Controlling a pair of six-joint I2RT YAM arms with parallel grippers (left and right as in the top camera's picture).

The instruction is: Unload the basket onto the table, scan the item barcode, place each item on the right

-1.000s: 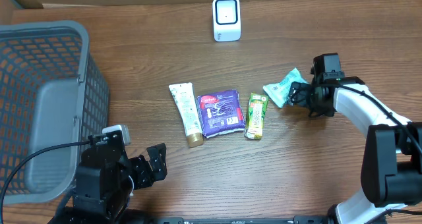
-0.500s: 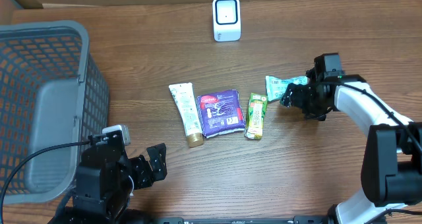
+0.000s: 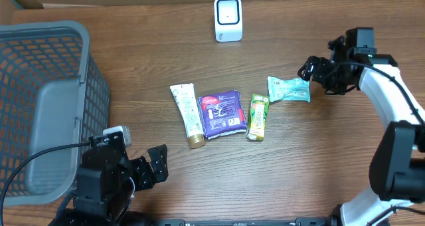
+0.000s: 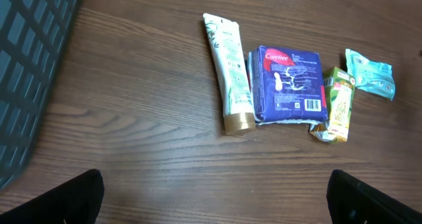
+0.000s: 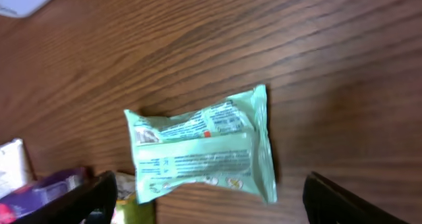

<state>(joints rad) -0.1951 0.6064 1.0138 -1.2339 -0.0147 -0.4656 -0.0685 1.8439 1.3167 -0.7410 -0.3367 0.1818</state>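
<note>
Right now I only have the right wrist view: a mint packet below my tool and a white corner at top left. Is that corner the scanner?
Observer: Likely yes. The white scanner stands at the far edge of the table, apart from the mint packet.
Operator: Is the left tool free?
Observer: Yes, the left tool is open and empty, near the front edge.
Operator: Anything on the far left?
Observer: A grey basket sits at the left edge.

Even, soft light, faint shadows; right wrist view slightly blurred.
</note>
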